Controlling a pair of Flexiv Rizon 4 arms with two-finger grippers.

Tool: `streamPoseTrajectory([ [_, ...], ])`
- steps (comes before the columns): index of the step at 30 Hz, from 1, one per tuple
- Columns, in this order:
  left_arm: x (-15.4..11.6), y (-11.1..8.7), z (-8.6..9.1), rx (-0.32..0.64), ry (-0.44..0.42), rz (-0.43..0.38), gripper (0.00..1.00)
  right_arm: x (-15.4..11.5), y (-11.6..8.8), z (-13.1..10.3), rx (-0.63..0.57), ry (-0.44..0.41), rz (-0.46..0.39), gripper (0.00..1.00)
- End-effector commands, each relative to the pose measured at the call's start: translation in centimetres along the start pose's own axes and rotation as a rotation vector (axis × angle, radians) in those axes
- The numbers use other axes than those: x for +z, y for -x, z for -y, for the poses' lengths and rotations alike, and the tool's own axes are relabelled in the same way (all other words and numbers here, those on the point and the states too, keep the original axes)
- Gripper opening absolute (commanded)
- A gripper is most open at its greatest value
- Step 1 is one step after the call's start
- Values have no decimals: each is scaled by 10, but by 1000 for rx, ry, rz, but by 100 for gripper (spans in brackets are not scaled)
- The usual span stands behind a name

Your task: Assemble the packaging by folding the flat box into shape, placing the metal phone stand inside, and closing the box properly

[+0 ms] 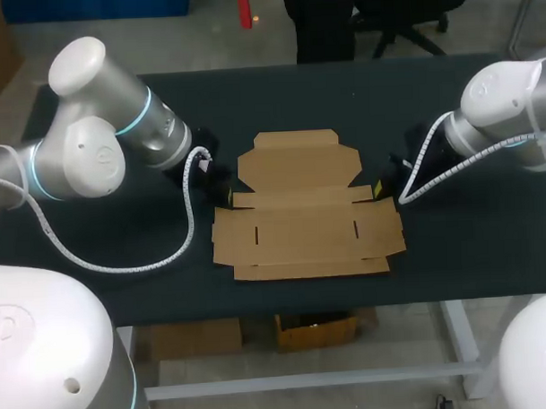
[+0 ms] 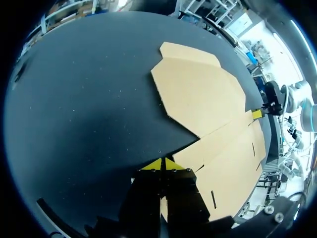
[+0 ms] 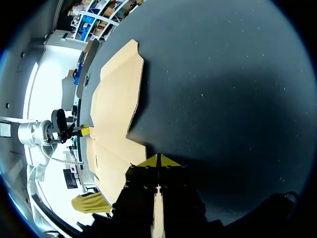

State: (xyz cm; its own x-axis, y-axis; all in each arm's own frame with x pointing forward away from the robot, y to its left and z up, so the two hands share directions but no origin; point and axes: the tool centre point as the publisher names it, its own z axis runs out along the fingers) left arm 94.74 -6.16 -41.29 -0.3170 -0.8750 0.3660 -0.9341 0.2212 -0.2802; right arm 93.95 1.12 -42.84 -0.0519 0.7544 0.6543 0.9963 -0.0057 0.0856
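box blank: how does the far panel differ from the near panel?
Far panel is narrower, with angled corners and no slits. Near panel is wider, squared off, with two short slits. Both are plain brown parts of the flat box, lying unfolded on the table.

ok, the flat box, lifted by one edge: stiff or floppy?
Likely floppy at the creases: the flat box is one thin sheet with several fold lines and slots, so panels would probably hinge and sag. Probably light; pushed, it may slide on the dark table rather than tip.
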Motion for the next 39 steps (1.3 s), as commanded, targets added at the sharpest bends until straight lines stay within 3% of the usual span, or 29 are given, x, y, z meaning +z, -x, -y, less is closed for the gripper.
streamPoseTrajectory([
  [1, 3, -1, 0, -1, 1, 0, 0, 2, 1, -2, -6, -9, -14, 0],
  [39, -2, -10, -1, -5, -8, -40, 0, 5, -8, -3, -31, -10, -44, 0],
])
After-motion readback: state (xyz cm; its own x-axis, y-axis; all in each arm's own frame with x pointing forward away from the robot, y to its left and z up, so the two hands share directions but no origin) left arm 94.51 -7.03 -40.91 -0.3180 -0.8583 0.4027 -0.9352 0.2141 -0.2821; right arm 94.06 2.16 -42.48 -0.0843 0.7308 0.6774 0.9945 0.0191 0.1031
